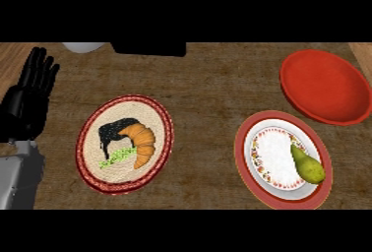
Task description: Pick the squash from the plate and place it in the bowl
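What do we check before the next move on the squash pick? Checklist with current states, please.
1. Squash on the plate, uncovered: ok. It lies along the plate's right side.
2. Bowl ready to receive: ok. Its opening faces up and nothing shows inside.
3. Path from squash to bowl: ok. Nothing stands between them.
4. Right hand in position: cannot tell. It is not in view.
5. Left hand out of the way: ok. It rests open at the left edge, fingers up.
6. Croissant plate apart from the squash: ok. It sits well to the left.
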Robot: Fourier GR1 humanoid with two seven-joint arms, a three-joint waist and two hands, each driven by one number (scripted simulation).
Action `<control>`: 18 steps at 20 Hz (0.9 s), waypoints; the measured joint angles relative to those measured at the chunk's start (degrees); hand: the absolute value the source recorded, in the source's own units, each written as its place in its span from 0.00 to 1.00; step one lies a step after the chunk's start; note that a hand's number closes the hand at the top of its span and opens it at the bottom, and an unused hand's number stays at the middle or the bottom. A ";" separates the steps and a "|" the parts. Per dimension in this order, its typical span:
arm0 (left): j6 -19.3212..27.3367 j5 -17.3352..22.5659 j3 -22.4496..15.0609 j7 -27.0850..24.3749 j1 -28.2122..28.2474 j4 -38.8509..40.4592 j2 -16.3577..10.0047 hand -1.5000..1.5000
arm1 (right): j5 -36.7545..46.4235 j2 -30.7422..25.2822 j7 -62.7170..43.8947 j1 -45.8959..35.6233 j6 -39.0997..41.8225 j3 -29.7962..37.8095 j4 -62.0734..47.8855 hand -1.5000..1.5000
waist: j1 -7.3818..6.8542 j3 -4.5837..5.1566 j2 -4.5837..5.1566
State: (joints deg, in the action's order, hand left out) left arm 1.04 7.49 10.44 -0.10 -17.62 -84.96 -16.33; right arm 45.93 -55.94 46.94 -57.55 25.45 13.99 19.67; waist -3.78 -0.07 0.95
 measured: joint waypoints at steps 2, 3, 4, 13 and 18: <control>-0.18 0.19 0.52 -0.28 0.25 0.31 -0.31 0.50 | 0.38 1.96 0.20 0.14 -0.57 -1.29 -0.65 1.00 | 0.49 -0.01 -0.06; -0.31 0.20 0.60 -0.77 0.58 0.53 -0.23 0.50 | 0.55 3.10 0.00 -0.04 -1.05 -1.79 -1.01 1.00 | 0.65 -0.01 -0.07; -0.28 0.19 0.62 -0.58 0.77 0.05 -0.30 0.50 | 0.75 4.51 -0.13 -0.05 -1.82 -2.27 -1.38 1.00 | 0.66 -0.02 -0.09; -0.11 0.07 0.85 0.11 1.97 -2.25 -0.34 0.50 | 3.49 13.23 -4.84 -0.51 -9.48 -4.35 -6.61 0.00 | 0.85 -0.06 0.05; -0.52 0.29 1.15 -0.67 1.68 -1.09 -0.25 0.50 | 1.58 16.46 -7.55 -0.27 -9.24 -2.00 -10.72 0.00 | 0.79 -0.10 0.28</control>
State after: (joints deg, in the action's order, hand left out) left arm 0.52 7.78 11.59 -0.77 -15.94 -86.04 -16.58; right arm 47.52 -39.48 39.39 -57.81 16.21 11.99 8.96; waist -2.99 -0.17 1.23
